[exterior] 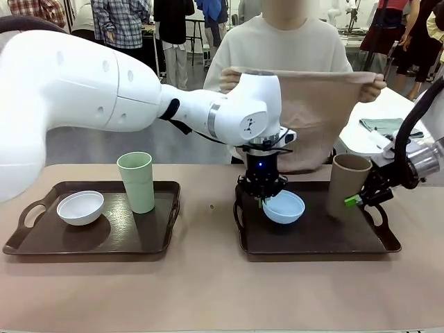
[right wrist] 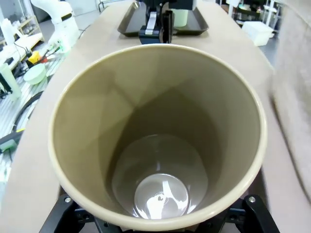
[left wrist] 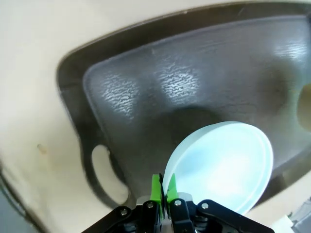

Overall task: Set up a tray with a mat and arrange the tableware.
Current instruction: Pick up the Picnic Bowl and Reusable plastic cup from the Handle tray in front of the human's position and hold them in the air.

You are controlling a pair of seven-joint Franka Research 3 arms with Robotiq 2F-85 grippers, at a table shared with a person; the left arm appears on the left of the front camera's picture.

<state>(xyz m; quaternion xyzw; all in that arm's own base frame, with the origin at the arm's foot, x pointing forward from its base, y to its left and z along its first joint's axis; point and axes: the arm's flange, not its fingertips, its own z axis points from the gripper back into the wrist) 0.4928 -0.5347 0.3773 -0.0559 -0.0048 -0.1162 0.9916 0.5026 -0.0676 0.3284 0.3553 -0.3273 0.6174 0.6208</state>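
On the table the right-hand tray was bare of any lining, and a person at the far edge held the mat spread by its top corners above that tray's far edge, so the step in hand looked to be clearing this tray so the mat could go down. To do it well, both pieces needed to rise straight up and then move out past the tray's rim, leaving the whole floor open for the mat. The right gripper stood wide around the lower wall of the tan-brown tumbler at the tray's far right corner. A grip that low on a tall cup could let it tip, so a slow, upright lift seemed wise. The left gripper was pinched narrow on the rim of the pale blue bowl, which hung tilted over the tray's left half, apparently just off the floor. A hold on one edge could let the bowl swing, so steady travel mattered. The left-hand tray carried the light green tumbler toward its far right and the white bowl at its left, both untouched. Whether the tan-brown tumbler's base had left the tray was hard to tell. In the right wrist view its mouth covered the fingers. The mat hid the person's lap and the table edge behind it. A tiny speck on the table between the trays was too small to identify.
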